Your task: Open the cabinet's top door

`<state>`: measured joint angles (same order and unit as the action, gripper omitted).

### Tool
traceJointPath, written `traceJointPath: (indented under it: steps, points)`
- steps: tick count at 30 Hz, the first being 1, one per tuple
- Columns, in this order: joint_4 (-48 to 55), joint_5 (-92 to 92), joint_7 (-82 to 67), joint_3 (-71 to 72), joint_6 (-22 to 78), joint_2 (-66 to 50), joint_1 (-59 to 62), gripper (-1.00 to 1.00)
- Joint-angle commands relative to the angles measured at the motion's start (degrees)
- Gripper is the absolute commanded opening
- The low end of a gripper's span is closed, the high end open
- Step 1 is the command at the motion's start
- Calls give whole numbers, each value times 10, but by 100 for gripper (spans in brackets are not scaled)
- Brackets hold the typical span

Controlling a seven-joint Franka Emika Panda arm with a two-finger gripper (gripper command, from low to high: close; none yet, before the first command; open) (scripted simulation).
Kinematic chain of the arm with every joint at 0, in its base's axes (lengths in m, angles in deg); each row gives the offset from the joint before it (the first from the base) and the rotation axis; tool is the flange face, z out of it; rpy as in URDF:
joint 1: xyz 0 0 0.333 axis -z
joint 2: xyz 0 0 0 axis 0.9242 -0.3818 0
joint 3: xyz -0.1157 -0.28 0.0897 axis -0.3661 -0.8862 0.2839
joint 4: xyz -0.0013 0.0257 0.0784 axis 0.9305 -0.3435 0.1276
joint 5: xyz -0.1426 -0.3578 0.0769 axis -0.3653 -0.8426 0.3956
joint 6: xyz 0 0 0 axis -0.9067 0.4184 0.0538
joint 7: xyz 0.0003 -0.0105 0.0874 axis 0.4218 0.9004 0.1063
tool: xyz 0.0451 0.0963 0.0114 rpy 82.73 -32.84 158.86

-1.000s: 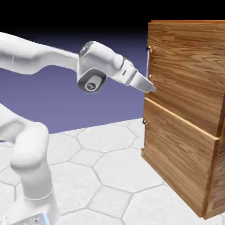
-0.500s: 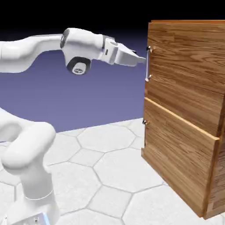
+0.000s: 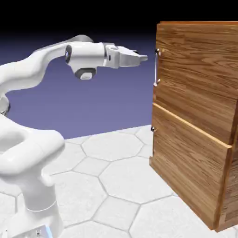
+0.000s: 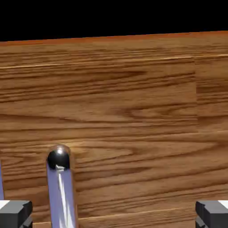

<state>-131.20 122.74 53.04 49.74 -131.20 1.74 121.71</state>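
Observation:
The cabinet (image 3: 200, 74) of brown wood-grain planks stands at the exterior view's right. A slim vertical silver handle (image 3: 155, 67) sits on its upper front edge. My gripper (image 3: 142, 58) points level at the handle's upper part, a short gap away from it. In the hand view the top door (image 4: 133, 107) fills the picture. The handle (image 4: 60, 187) rises from the bottom edge to its rounded top end. It shows between my gripper's (image 4: 114, 216) two fingertips (image 4: 15, 213), close to the left one. The jaws stand wide open, touching nothing.
Below the top door is a lower wooden panel (image 3: 190, 162) with a small knob (image 3: 152, 128). The white arm (image 3: 42, 69) arcs in from the left above a pale hexagon-patterned floor (image 3: 116, 176).
The hand has risen from the handle's lower end to near its top, pulled back a little to the left, and levelled out. The jaws stayed open.

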Motion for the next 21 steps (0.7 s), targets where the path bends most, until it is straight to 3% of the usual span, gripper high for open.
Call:
traceJointPath:
  steps: [1,7,13,14,21]
  points:
    - [5,25,-11,13,3,10,12,0]
    - [35,172,-77,89,21,66,85,0]
    - [109,207,-84,112,37,59,177,0]
    - [109,207,-84,112,37,59,177,-100]
    - [-15,238,-157,49,142,80,78,-100]
